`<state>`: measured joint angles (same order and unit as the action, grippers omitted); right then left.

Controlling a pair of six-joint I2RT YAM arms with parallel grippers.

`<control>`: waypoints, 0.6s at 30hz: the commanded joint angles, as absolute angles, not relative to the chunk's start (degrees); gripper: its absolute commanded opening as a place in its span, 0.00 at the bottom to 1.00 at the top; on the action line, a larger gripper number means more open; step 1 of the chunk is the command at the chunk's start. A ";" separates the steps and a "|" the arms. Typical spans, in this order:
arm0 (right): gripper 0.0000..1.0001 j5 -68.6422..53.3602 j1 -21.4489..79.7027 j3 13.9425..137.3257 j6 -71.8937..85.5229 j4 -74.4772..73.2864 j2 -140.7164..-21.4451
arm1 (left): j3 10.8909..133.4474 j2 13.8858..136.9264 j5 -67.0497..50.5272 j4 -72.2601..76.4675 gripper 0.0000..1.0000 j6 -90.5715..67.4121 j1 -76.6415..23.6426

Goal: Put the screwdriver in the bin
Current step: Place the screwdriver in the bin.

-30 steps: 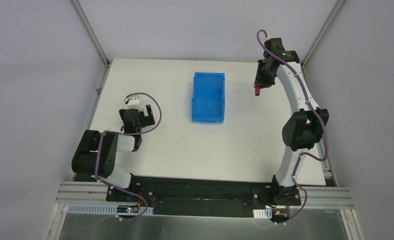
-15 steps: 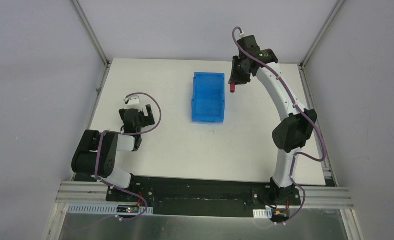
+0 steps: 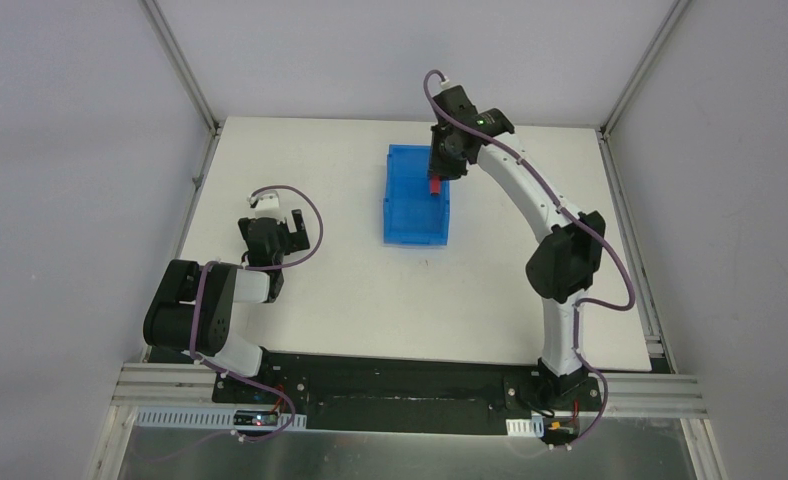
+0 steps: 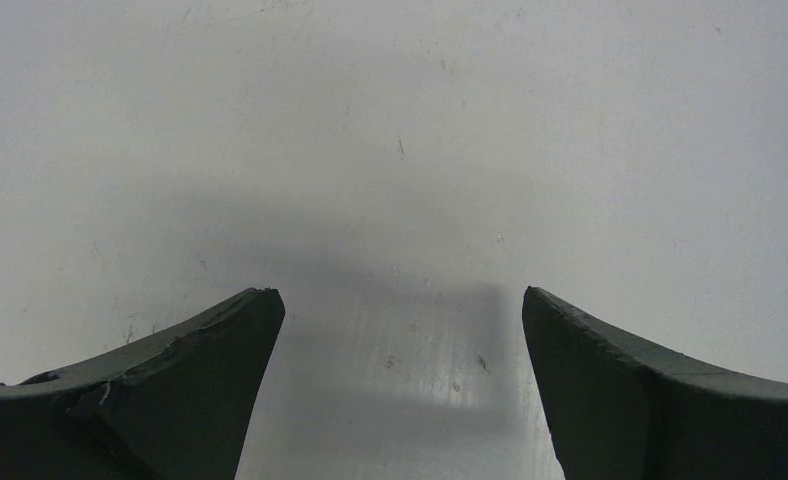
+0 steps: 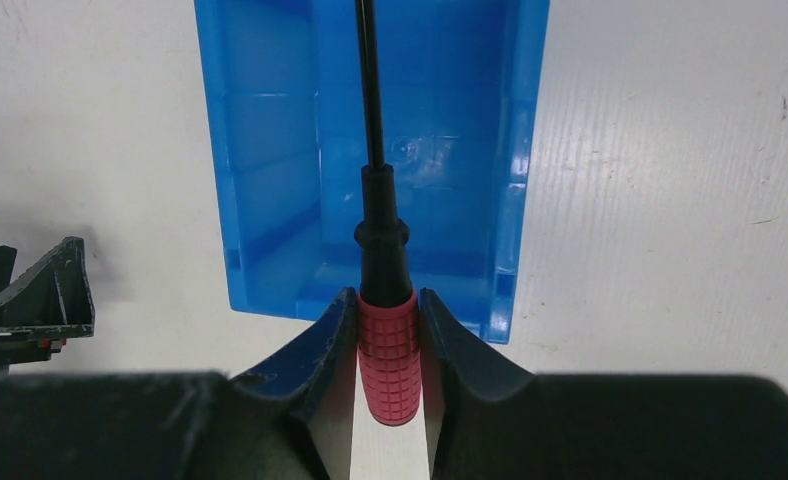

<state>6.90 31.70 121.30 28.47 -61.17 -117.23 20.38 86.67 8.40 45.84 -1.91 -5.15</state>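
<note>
Right gripper (image 3: 436, 180) hangs over the bin (image 3: 410, 215), jaws clamped on the red handle of the screwdriver (image 5: 382, 240). The tool's dark shaft runs out ahead of the jaws and across the open blue interior. A second ago the same gripper was over bare table (image 3: 510, 290), well to the right of the bin. Half a second ago it was just beside the bin's far right corner. Now, seen from above, the red handle shows inside the bin's outline. In the wrist view the bin's end wall shows just ahead of the fingertips. The shaft points down the middle, with a side wall off to either side of the jaws. The carry looks all but finished. What appears to remain is parting the jaws, perhaps after coming a little lower, so the tool drops within the walls rather than glancing off the rim. How high the tool is above the floor of the bin cannot be told. Left gripper (image 4: 400, 300), jaws apart with only table between them, sits unmoved well to the left of the bin.
</note>
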 commanded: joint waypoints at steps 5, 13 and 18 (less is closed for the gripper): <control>0.17 14.31 35.06 121.73 32.49 -58.26 -118.59 | 21.27 86.22 7.82 47.29 0.99 -1.58 -4.83; 0.16 16.98 37.09 119.83 34.17 -57.32 -120.69 | 21.28 86.21 7.82 47.25 0.99 -1.58 -4.79; 0.16 17.23 37.68 119.34 34.66 -56.77 -122.26 | 21.30 86.21 7.82 47.29 0.99 -1.58 -4.83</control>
